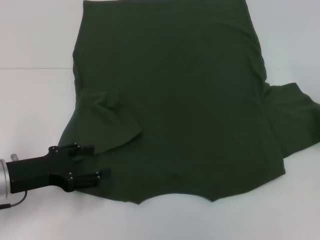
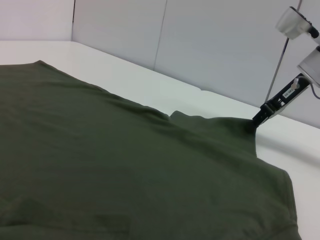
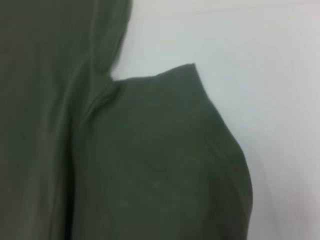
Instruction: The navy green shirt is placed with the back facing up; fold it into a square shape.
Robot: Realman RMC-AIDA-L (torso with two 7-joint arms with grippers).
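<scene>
The navy green shirt [image 1: 190, 100] lies spread on the white table, filling most of the head view. Its left sleeve [image 1: 112, 122] is folded inward onto the body, while the right sleeve [image 1: 295, 112] sticks out flat to the right. My left gripper [image 1: 97, 162] sits at the shirt's near left corner, open, with its black fingers [image 1: 92, 177] over the cloth edge. The head view does not show my right gripper. In the left wrist view its dark tip [image 2: 259, 117] shows far off at the right sleeve's edge [image 2: 235, 125]. The right wrist view shows that sleeve [image 3: 160, 165] and the shirt body beside it.
The white table [image 1: 35, 110] surrounds the shirt, with bare surface on the left, along the near edge and at the far right. A pale wall [image 2: 215, 45] stands behind the table. Camera mounts [image 2: 296, 22] hang near the right arm.
</scene>
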